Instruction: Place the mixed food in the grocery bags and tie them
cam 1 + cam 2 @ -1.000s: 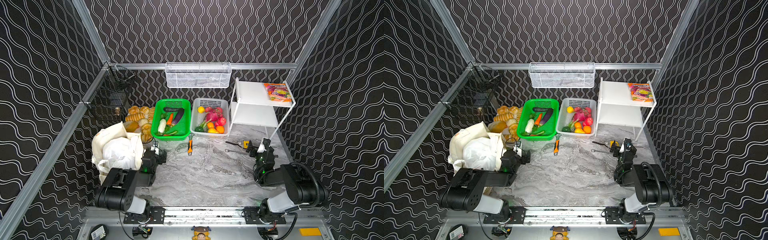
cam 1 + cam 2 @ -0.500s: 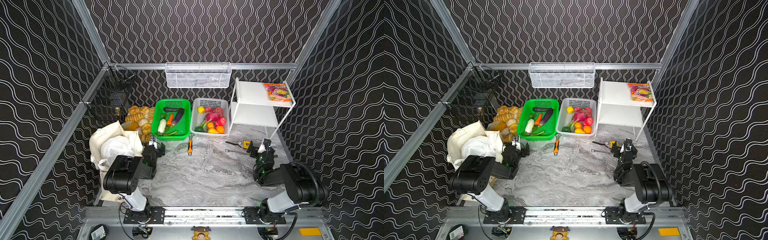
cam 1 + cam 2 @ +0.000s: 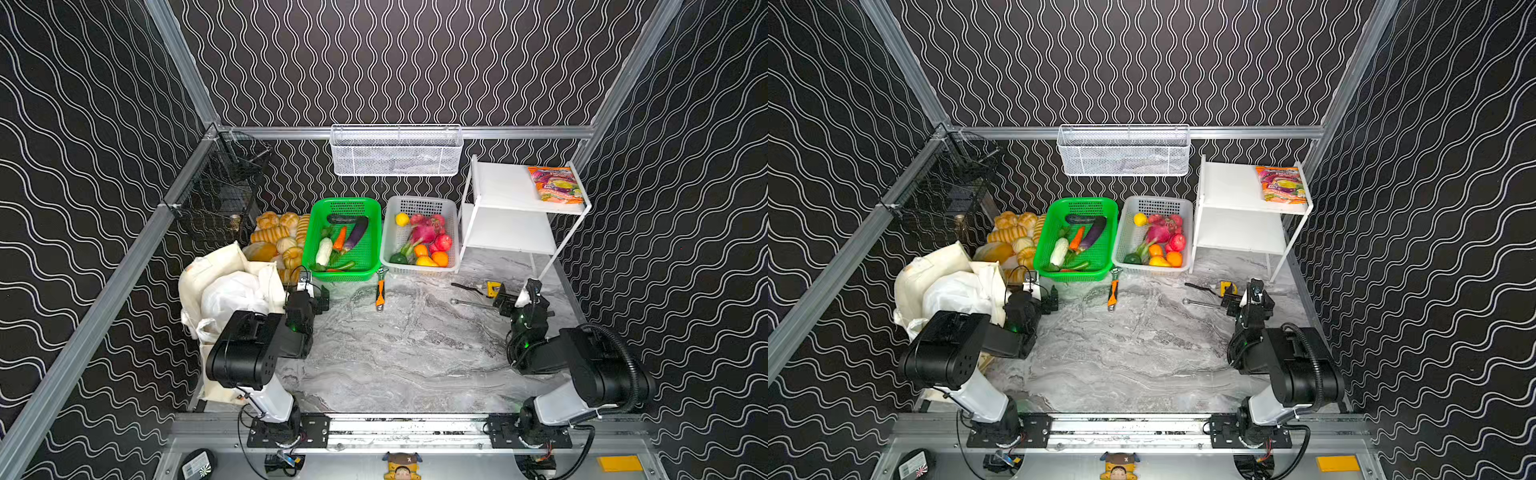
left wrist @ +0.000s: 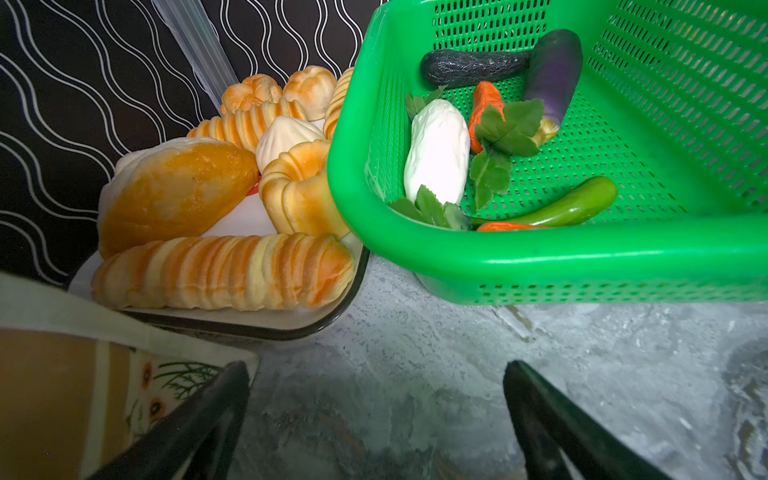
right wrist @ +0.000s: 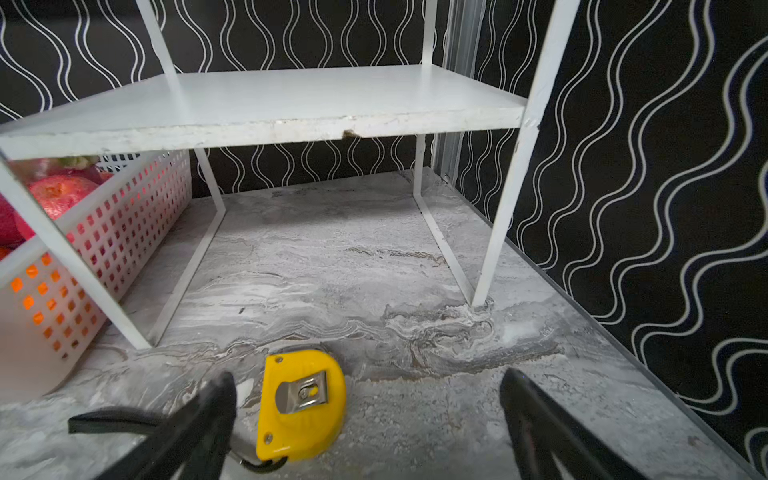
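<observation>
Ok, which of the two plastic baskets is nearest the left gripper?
The green basket, right ahead of the left gripper; the white fruit basket sits beyond it, by the shelf.

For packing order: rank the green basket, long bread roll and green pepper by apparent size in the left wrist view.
1. green basket, largest by far
2. long bread roll
3. green pepper, smallest
None look alike.
</observation>
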